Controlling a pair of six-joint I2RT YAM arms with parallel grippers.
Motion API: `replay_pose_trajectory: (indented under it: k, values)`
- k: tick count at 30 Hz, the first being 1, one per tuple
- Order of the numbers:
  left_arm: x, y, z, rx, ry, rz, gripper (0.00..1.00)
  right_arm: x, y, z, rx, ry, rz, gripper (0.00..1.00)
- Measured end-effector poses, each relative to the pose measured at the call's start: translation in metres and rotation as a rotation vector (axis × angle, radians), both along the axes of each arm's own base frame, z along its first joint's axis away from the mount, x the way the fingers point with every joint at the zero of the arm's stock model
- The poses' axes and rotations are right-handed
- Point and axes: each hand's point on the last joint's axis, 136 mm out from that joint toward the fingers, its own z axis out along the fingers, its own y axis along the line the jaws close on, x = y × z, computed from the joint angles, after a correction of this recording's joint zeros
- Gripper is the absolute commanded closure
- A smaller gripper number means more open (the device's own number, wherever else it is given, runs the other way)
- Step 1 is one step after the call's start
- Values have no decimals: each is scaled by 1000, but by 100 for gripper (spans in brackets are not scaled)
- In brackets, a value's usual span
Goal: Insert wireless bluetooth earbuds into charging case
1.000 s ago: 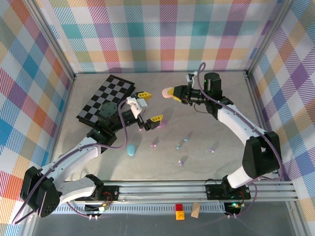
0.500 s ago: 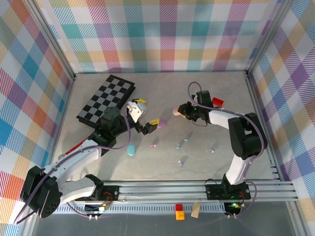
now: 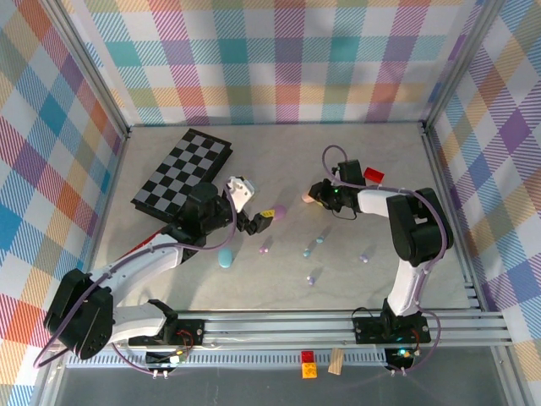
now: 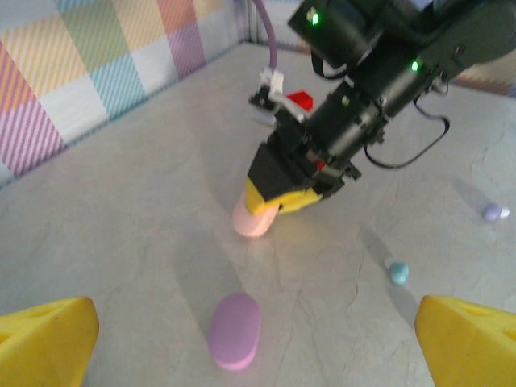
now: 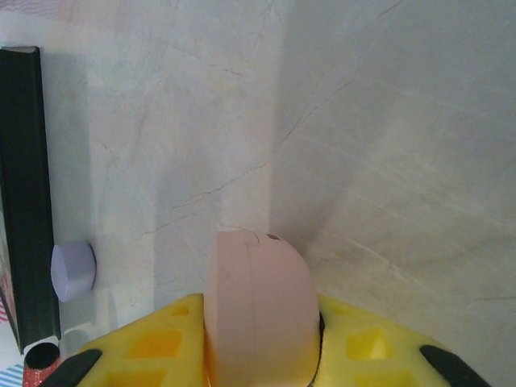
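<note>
Since a second ago the right gripper (image 3: 314, 196) has come down from a raised pose over the back of the bench (image 3: 380, 279). It now sits low, with the pink case (image 4: 254, 216) clamped between its yellow jaws, which are closed onto the case's two flat sides. In the left wrist view the rounded lower end of the case looks to be touching the bench. Over the same interval the left gripper (image 3: 254, 205) has moved in toward the lavender case (image 4: 235, 330). Its jaws are spread wide and hold nothing, and the case lies flat on the bench between and just ahead of the tips. Judgement: this is a set-down or a hand-off staging of the cases. No bud is loaded yet, so the task is at an early stage. The pink case's long axis runs out along the jaws' line, steeply tilted, with the free end pointing down at the bench. A faint seam shows near that end in the right wrist view, and the lid appears closed. The lavender case's long axis runs roughly away from the left wrist camera, toward the pink one. The earbuds lie loose and scattered on the bench nearer the arm bases: a lavender bud (image 3: 265, 248), a light blue pair (image 3: 314, 245), and two further lavender buds (image 3: 365, 254) (image 3: 313, 277). Stem directions are too small to read. A blue case (image 3: 225, 258) lies apart to the left.
</note>
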Motion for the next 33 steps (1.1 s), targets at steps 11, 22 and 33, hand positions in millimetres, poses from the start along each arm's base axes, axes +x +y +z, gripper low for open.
replay_pose_trajectory:
  k: [11, 22, 33]
  values:
    - [28, -1, -36, 183, 160, 57, 0, -6, -42, 33, -82, -95, -72, 26]
    - [69, -11, -90, 422, 317, 114, 0, -23, -57, 98, -102, -267, -83, 24]
    - [72, -24, -138, 558, 517, 71, 19, -36, -63, 81, -127, -218, -91, 25]
